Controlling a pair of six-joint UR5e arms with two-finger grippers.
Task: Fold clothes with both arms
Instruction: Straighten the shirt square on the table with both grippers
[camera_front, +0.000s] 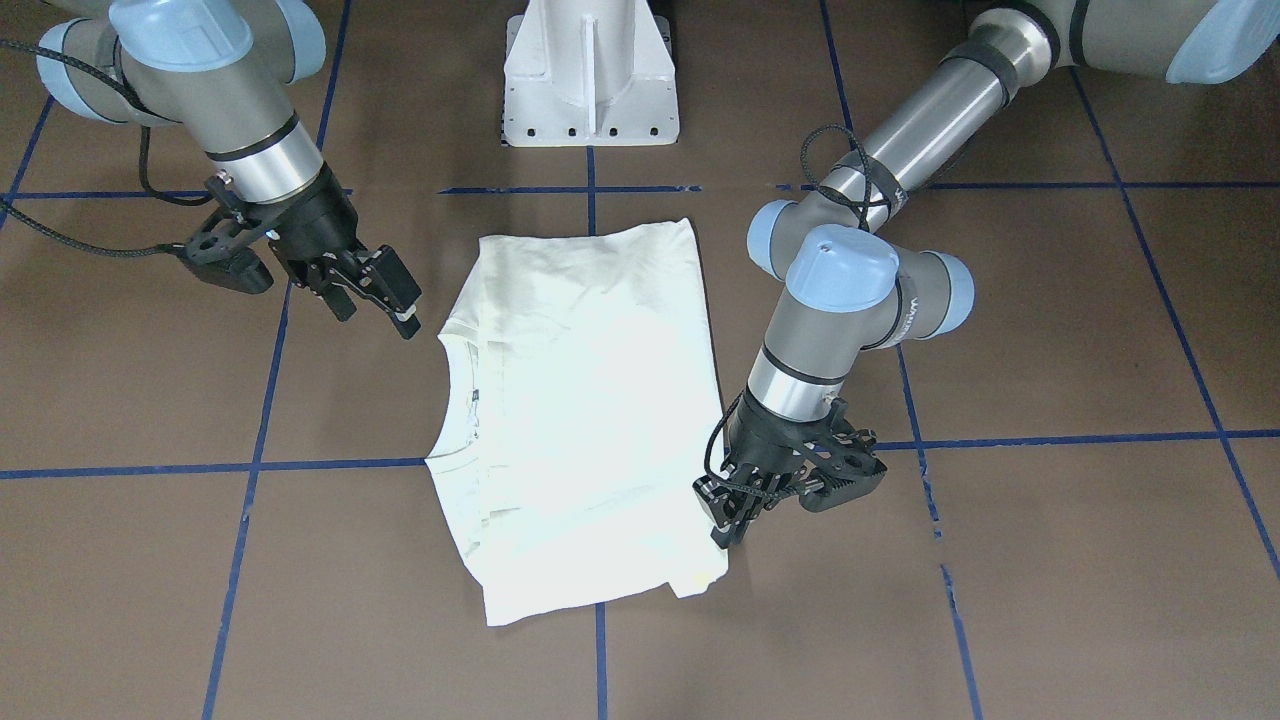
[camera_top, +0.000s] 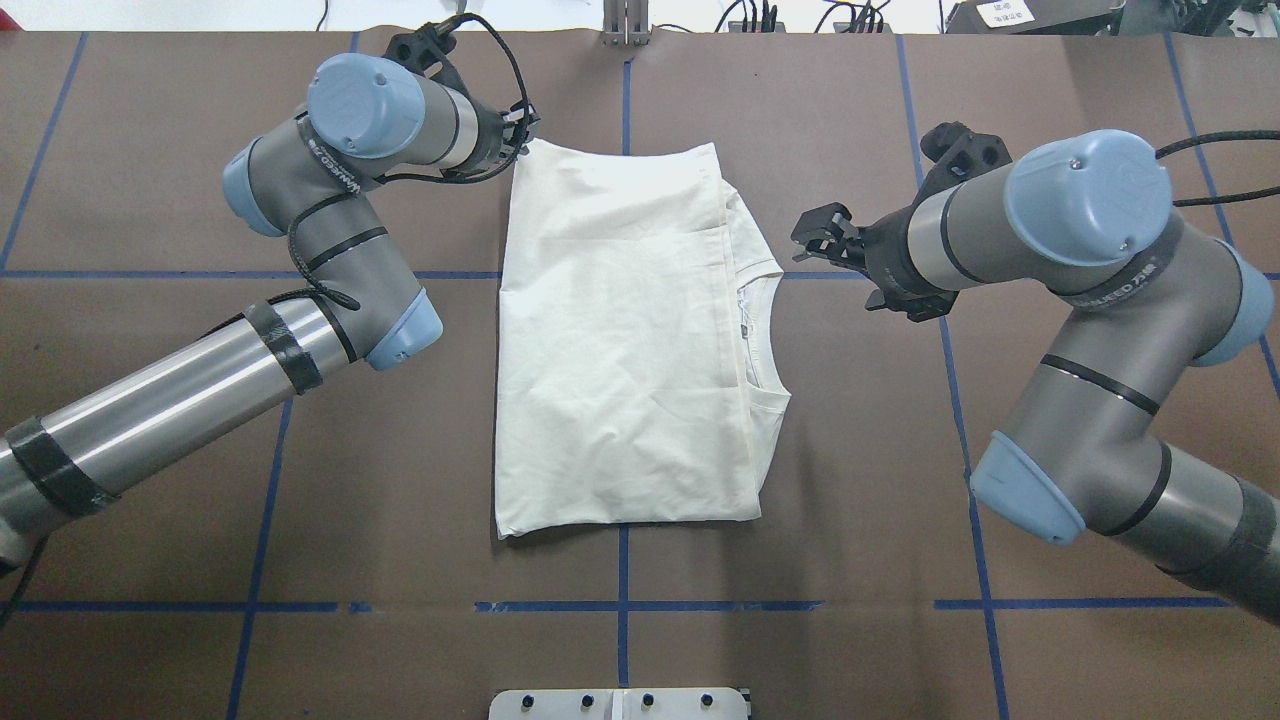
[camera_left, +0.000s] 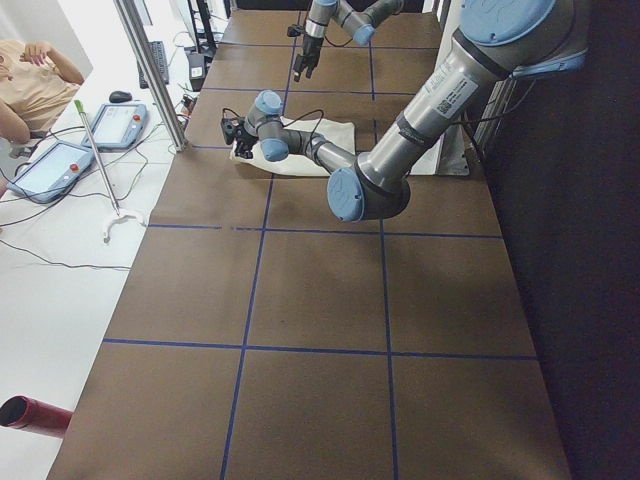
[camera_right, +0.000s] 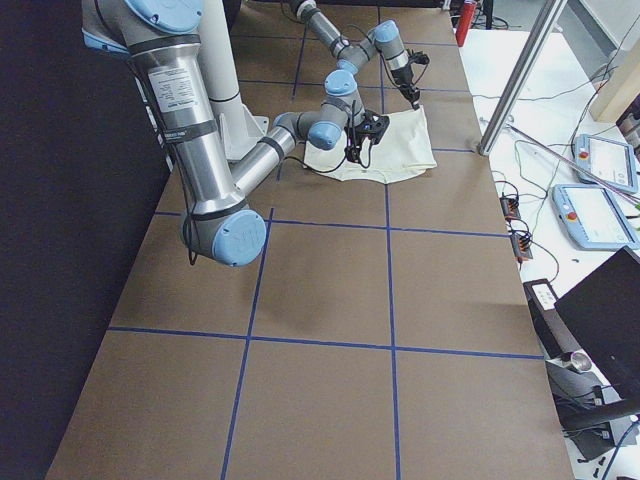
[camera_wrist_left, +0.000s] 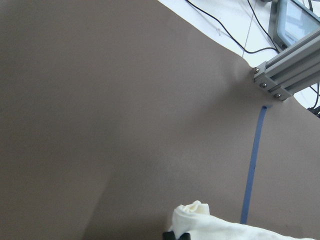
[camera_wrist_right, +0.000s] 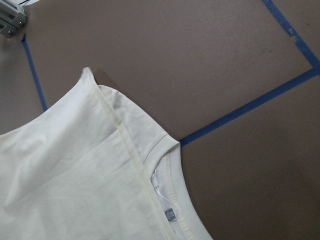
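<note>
The cream-white T-shirt (camera_top: 620, 340) lies folded into a rectangle at the table's centre, plain side up, with the collar (camera_top: 765, 340) toward my right arm; no print shows. It also shows in the front view (camera_front: 590, 400). My left gripper (camera_top: 520, 135) is at the shirt's far corner on my left. In the front view (camera_front: 725, 520) its fingers stand close together. In the left wrist view a bunched bit of cloth (camera_wrist_left: 195, 212) sits at the fingertips, so it looks shut on that corner. My right gripper (camera_front: 385, 300) hangs open and empty, just off the collar side. The right wrist view shows the collar (camera_wrist_right: 167, 200).
The white pedestal base (camera_front: 590, 75) stands at my edge of the brown table with blue tape lines. An aluminium post (camera_wrist_left: 287, 65) stands beyond the far edge. A person (camera_left: 30, 80) and teach pendants (camera_left: 120, 125) are off the table on that side.
</note>
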